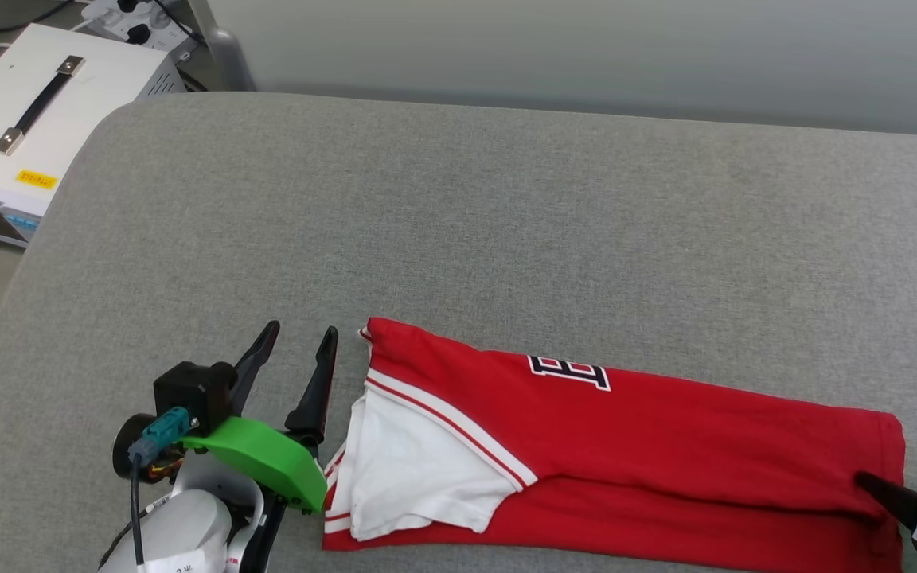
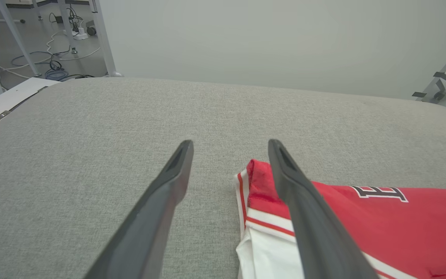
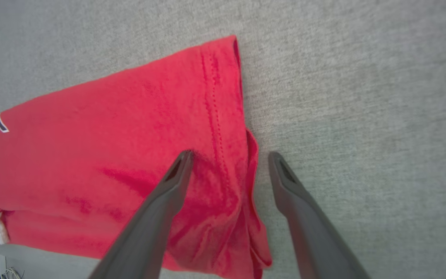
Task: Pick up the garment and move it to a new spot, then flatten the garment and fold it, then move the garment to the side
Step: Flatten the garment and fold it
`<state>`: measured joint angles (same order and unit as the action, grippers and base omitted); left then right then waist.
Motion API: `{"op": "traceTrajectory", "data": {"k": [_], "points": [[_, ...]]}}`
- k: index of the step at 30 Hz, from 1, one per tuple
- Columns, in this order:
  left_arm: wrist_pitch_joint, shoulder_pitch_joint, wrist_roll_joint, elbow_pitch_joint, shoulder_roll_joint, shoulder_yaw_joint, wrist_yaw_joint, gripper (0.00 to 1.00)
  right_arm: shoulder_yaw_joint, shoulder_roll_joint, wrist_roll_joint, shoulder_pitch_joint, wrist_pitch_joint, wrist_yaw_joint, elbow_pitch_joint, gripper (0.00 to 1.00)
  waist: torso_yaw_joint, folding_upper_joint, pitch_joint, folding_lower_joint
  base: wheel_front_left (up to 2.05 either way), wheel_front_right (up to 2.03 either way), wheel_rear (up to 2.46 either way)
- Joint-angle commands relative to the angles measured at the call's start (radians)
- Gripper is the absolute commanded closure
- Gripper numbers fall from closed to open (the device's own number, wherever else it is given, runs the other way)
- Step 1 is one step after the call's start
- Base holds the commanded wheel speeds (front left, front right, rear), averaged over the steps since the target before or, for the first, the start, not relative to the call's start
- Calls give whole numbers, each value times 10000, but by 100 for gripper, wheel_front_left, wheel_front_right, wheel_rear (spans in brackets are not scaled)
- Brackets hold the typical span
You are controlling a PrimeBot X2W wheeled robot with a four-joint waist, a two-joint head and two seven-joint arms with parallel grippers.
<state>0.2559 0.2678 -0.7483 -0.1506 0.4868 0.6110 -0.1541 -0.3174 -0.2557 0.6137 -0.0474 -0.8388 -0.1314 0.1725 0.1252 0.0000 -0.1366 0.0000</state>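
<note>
Spread apart, the left gripper [image 1: 302, 329] is hovering just left of the folded red jersey-style T-shirt with white sleeve [image 1: 665, 430], which is lying near on the grey fabric surface [image 1: 506, 223]. The right gripper [image 3: 230, 155], fingers also apart, is straddling its right hem. One black white-outlined letter is partly showing.

Grey fabric-covered surface [image 1: 506, 207], plain pale wall [image 1: 586, 48] behind, white box [image 1: 84, 119] with black handle at left, cables [image 2: 54, 71] on floor [image 2: 33, 38]
</note>
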Motion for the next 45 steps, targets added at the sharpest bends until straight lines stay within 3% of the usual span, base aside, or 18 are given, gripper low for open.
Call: {"op": "traceTrajectory", "data": {"k": [1,7,21,22,23,24,30,38,45], "points": [[54,-166,178,-43,-92,-120,87,0,-169,106,-169,-169,-84,7,87,0,118,0,-126,0,0,0,0],[57,-234,582,-226,-409,-574,443,0,-522,633,-547,-244,-502,7,480,0,265,0,-344,0,0,0,0],[58,-275,1037,-719,-833,-1078,960,0,634,1336,150,-51,-798,7,753,0,241,0,-307,0,0,0,0],[58,-279,1056,-753,-853,-1105,986,0,661,1306,116,-49,-730,7,792,52,229,0,-279,0,0,0,0],[58,-283,1071,-775,-867,-1126,1004,0,685,1277,91,-48,-674,7,825,65,220,0,-258,0,0,0,0],[58,-291,1088,-795,-886,-1155,1023,0,729,1225,61,-43,-604,7,854,100,209,0,-235,0,0,0,0],[58,-359,1173,-879,-975,-1276,1104,0,878,806,-8,39,-100,7,931,100,140,0,-140,0,0,0,0],[58,-402,1258,-985,-1068,-1367,1189,0,1018,-216,-296,40,1077,7,986,100,35,0,-41,0,0,0,0],[58,-448,1309,-1101,-1116,-1404,1258,0,526,-1145,-780,-176,1967,7,1339,100,-27,0,98,0,0,0,0]]}}
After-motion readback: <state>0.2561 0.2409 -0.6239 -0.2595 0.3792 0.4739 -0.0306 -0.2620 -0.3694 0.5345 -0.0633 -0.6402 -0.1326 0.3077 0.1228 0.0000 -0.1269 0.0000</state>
